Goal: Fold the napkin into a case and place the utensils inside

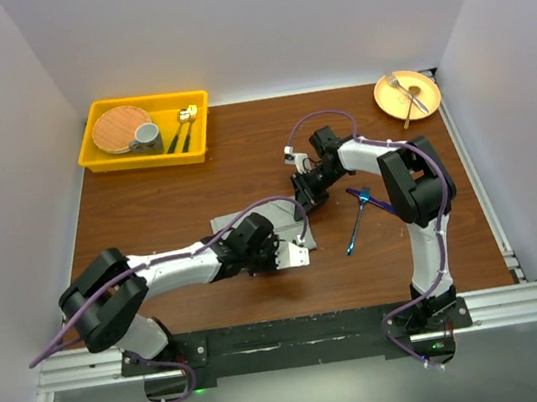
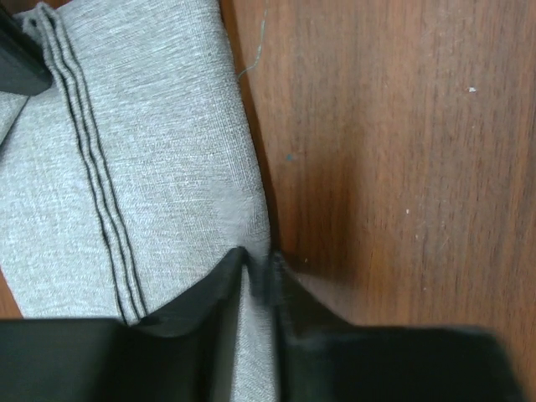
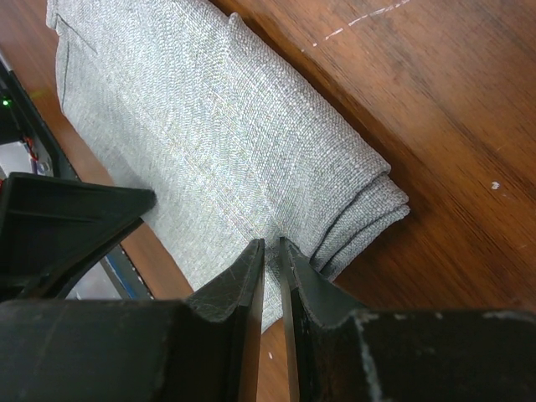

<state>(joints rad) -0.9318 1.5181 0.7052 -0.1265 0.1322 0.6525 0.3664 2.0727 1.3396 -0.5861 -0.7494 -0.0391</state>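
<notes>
Right wrist view: one folded grey napkin (image 3: 218,126) lies by the right gripper (image 3: 270,247). Whether the left gripper (image 2: 258,261) grips it cannot be told. Two blue utensils (image 1: 357,228) are seen just right of the right gripper.

Soft, even light falls from overhead, with only faint shadows under the arms. The table (image 1: 241,154) carries a pale sheen toward the right of both wrist views. There the napkin (image 3: 218,126) weave is crisp, while the black fingertips (image 2: 209,335) along the bottom edge blur.
</notes>
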